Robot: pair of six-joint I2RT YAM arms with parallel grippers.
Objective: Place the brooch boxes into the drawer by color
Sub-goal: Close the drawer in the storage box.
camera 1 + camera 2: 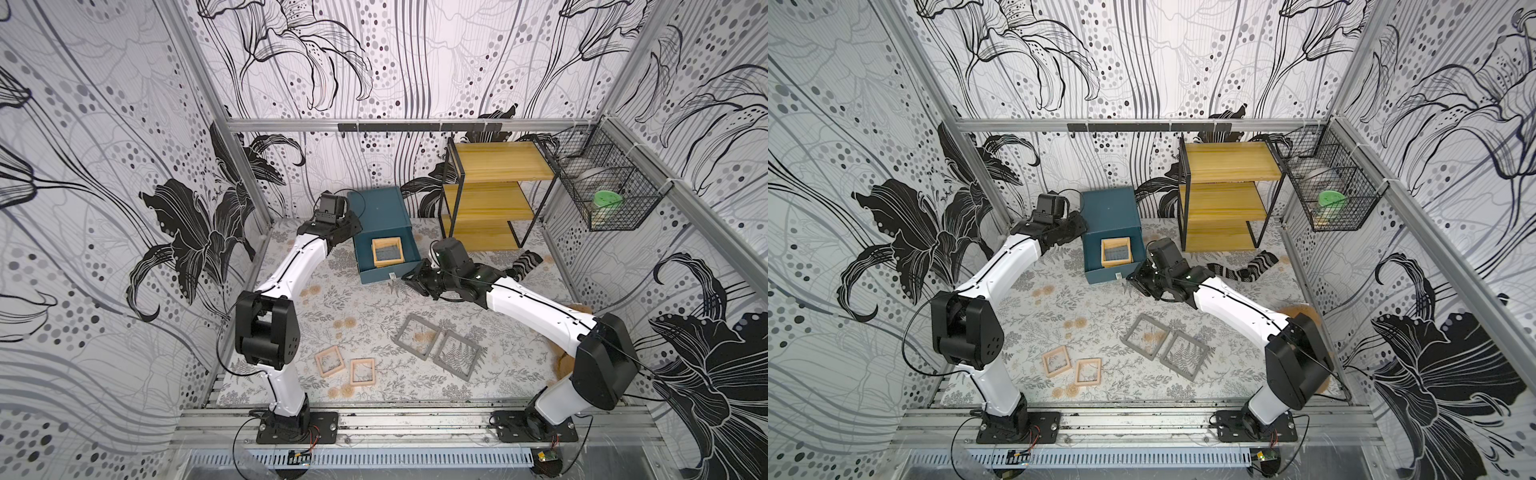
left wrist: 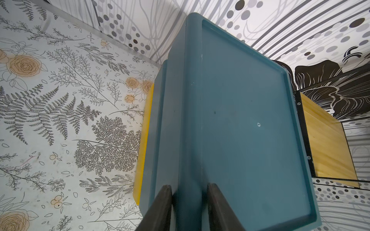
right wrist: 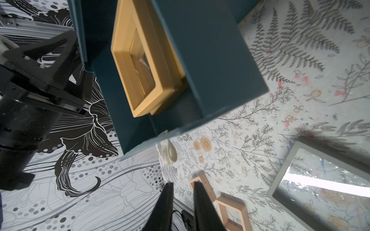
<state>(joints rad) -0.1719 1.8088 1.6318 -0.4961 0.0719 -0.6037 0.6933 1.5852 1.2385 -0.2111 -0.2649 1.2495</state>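
- Two yellow square frame boxes with clear centres (image 3: 124,70) are seen stacked inside the pulled-out drawer (image 1: 374,277) of the dark teal-blue plastic chest of drawers (image 1: 378,208); which tier this is cannot be told from above.
- The yellow colour is judged done; the step in hand is judged to be the shutting of this drawer, since the right tool (image 3: 183,182) is held just before the small white knob (image 3: 169,152) and apart from it; its fingers are nearly pressed together, with a narrow slit and nothing between them.
- The left tool (image 2: 189,186) is seen pinching the chest's rounded upper side edge; the chest is thus judged to be braced against a push.
- A push on the drawer front, square to it, is called for next, so that the chest is not twisted; another drawer would then be needed for the next colour.
- Two pale pinkish-tan frame boxes (image 1: 329,362) lie just beside each other near the bench's front edge, close to the left arm's base; two larger grey frame boxes (image 1: 417,336) lie edge to edge, apparently touching, near the right forearm.
- Bare floral bench (image 1: 332,299) is seen between the drawer front and the grey pair; this is judged the open room for moving.
- The yellow-wood black-framed shelf (image 1: 498,162) stands just beside the chest; a black-and-white striped sock (image 1: 525,262) lies at its foot, partly hidden by the right arm; little room is judged to be free on that side.
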